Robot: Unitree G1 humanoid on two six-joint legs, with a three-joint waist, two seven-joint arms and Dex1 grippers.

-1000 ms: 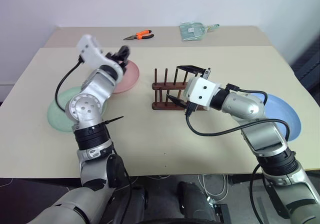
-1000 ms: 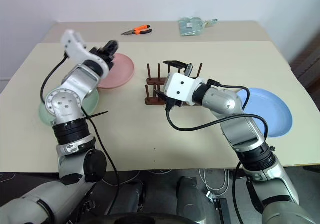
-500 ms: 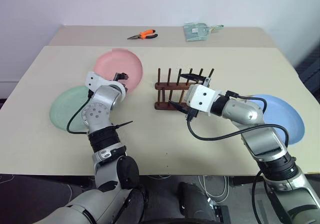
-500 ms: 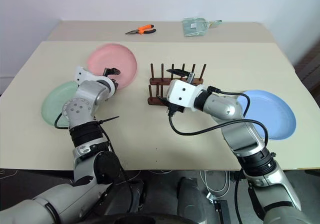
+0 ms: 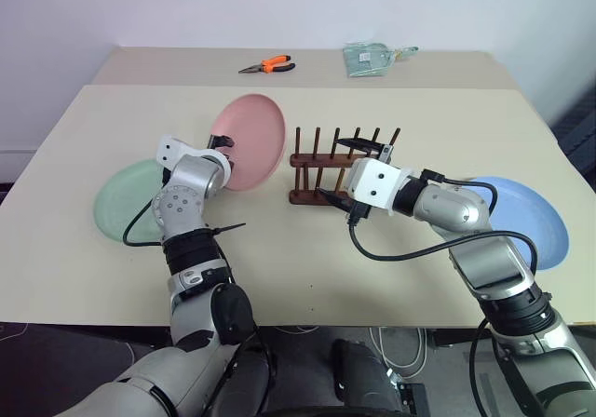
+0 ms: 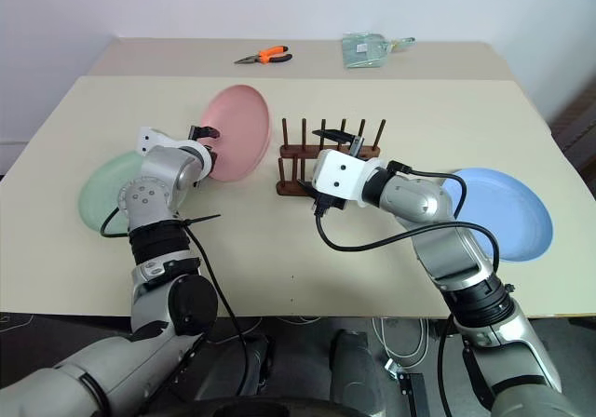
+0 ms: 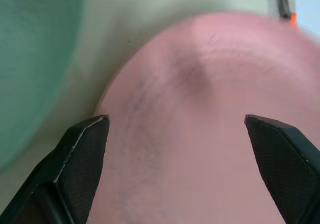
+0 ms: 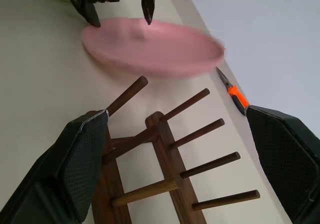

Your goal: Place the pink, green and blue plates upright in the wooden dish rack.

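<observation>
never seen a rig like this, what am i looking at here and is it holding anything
It is a humanoid robot with two arms, each ending in a two-fingered black gripper. Two pictures come from its head, looking down over a beige table; the other two from each wrist. On the table: a round green plate, a round blue plate, a small dark wooden dish rack and orange-handled pliers. The left gripper, open, sits at the rim of a tilted round pink plate. The right gripper, open, hovers at the rack, holding nothing.
</observation>
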